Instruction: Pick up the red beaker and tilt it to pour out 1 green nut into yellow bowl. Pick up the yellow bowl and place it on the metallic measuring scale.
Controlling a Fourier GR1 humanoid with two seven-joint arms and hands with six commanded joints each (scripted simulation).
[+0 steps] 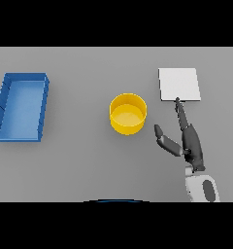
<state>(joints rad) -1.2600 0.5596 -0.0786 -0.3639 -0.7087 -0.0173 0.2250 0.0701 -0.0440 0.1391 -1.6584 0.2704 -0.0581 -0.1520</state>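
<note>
A: Item one, nearest?

B: Right hand (192, 146), dark, on a white and grey arm entering from the lower right. Fingers were straight and spread from the thumb, holding nothing. The fingertips reached up to touch or nearly touch the lower edge of the scale. The left hand was not in view.

A: Item two?

B: Yellow bowl (128, 114), just left of the thumb, apart from it, near the table's middle. Round, straight-walled, open top, smooth matte finish. I could not make out a green nut inside. Judged rigid and light, walls possibly a little slick. Best hold: thumb on one side of the wall, fingers on the opposite side, below the rim, kept level.

A: Item three?

B: Metallic measuring scale (179, 84), a flat pale square plate with sharp corners, beyond the hand and right of the bowl. A low, hard landing surface.

A: Anything else?

B: Blue tray (41, 109), rectangular, raised walls, far left on the grey table (84, 160). No red beaker was visible.
</note>
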